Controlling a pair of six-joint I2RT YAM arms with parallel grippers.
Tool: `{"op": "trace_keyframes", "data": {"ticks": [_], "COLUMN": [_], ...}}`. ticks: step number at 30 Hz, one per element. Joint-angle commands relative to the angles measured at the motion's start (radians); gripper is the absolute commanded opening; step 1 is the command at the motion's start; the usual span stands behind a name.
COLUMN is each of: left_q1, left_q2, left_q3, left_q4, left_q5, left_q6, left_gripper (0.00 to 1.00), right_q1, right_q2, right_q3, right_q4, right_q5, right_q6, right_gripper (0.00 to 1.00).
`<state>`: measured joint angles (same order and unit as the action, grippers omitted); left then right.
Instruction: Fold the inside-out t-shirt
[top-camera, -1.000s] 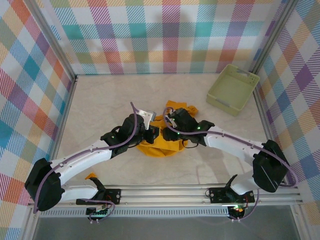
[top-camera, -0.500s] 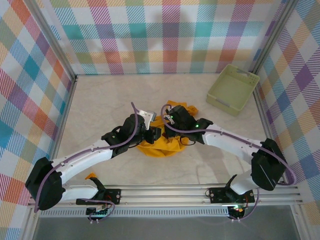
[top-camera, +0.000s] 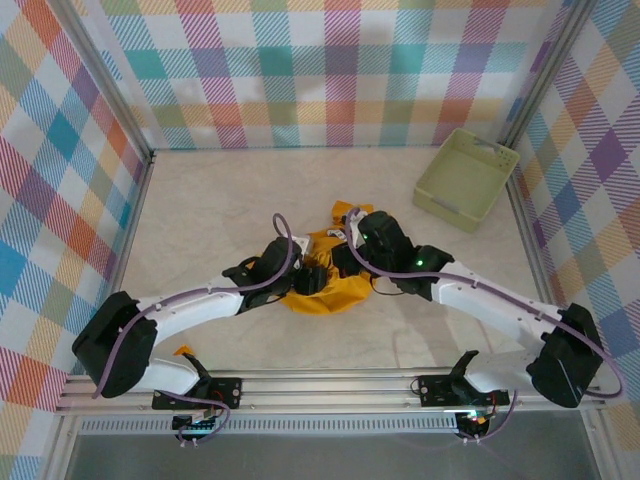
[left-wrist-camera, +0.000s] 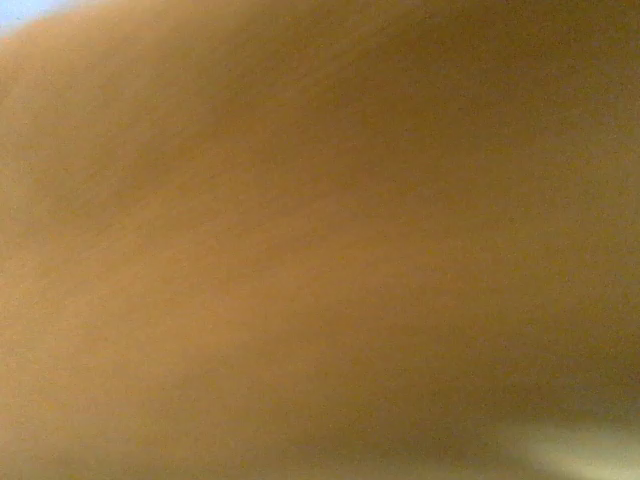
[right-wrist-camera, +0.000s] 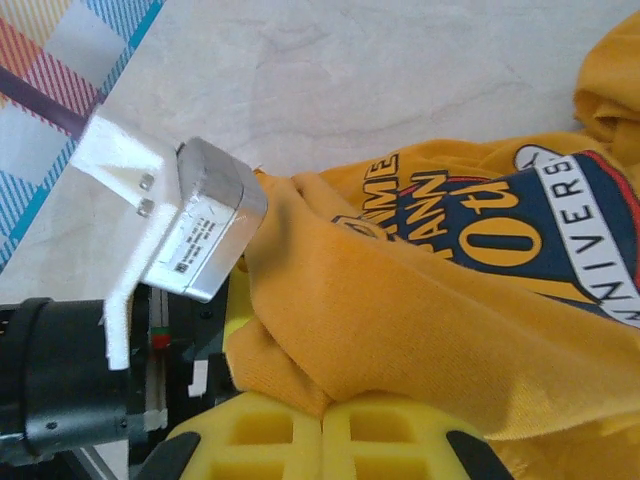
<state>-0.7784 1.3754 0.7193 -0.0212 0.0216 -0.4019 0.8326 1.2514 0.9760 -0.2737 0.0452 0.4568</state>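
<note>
The inside-out t-shirt (top-camera: 335, 295) lies bunched in a mustard-orange heap at the middle of the table. In the right wrist view a navy printed graphic shows on the t-shirt (right-wrist-camera: 430, 300). My right gripper (right-wrist-camera: 322, 415) is shut, its yellow pads pinching a fold of that cloth; from above the right gripper (top-camera: 347, 266) sits on the heap's right side. My left gripper (top-camera: 306, 281) is pushed into the heap's left side, its jaws hidden by cloth. Blurred orange t-shirt (left-wrist-camera: 320, 240) fabric lies right against the left wrist lens.
A pale green plastic basket (top-camera: 466, 180) stands at the back right near the wall. Bare marbled tabletop (top-camera: 210, 210) surrounds the heap. Checked walls close in the left, back and right sides.
The left gripper has dropped lower and the right one has risen over the heap. The shirt has bunched tighter between them, with less of it showing on the right.
</note>
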Motion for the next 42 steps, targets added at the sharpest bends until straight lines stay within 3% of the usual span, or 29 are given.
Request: {"op": "trace_keyframes", "data": {"ticks": [1,6,9,11,13,18,22,27,31,40,42], "left_q1": [-0.010,-0.027,-0.031,-0.034,-0.050,-0.099,-0.099,-0.100,-0.100,-0.100,-0.100], "left_q2": [0.004,0.007,0.002,-0.017,-0.040,-0.088,-0.097,-0.073,-0.035,-0.069,-0.099], "left_q3": [-0.047,-0.114,-0.137,-0.147,-0.141,-0.077,-0.032,0.026,0.064,0.055,0.043], "left_q4": [0.039,0.078,0.080,0.088,0.090,0.047,0.043,0.040,0.021,0.000,0.008], "left_q5": [-0.023,-0.011,-0.037,-0.049,-0.063,-0.169,-0.229,-0.257,-0.288,-0.252,-0.231], "left_q6": [-0.016,-0.007,-0.011,-0.015,0.000,0.058,0.090,0.104,0.114,0.117,0.116], "left_gripper": [0.48,0.38,0.28,0.26,0.33,0.62,0.69,0.69,0.54,0.03,0.00], "right_q1": [-0.012,-0.100,-0.110,-0.117,-0.121,-0.119,-0.103,-0.091,-0.088,-0.090,-0.096], "right_q2": [-0.078,-0.138,-0.136,-0.123,-0.105,-0.077,-0.062,-0.033,-0.027,-0.011,0.007], "right_q3": [-0.004,-0.035,-0.054,-0.065,-0.068,-0.071,-0.063,-0.052,-0.046,-0.024,-0.012], "right_q4": [-0.011,-0.003,0.017,0.021,0.029,0.069,0.085,0.064,0.055,0.008,-0.011], "right_q5": [0.078,0.005,-0.029,-0.039,-0.059,-0.174,-0.223,-0.231,-0.225,-0.110,-0.070], "right_q6": [0.009,0.043,0.049,0.059,0.057,0.036,0.018,0.003,-0.006,-0.045,-0.052], "right_gripper": [0.00,0.00,0.00,0.00,0.00,0.00,0.00,0.00,0.00,0.04,0.04]}}
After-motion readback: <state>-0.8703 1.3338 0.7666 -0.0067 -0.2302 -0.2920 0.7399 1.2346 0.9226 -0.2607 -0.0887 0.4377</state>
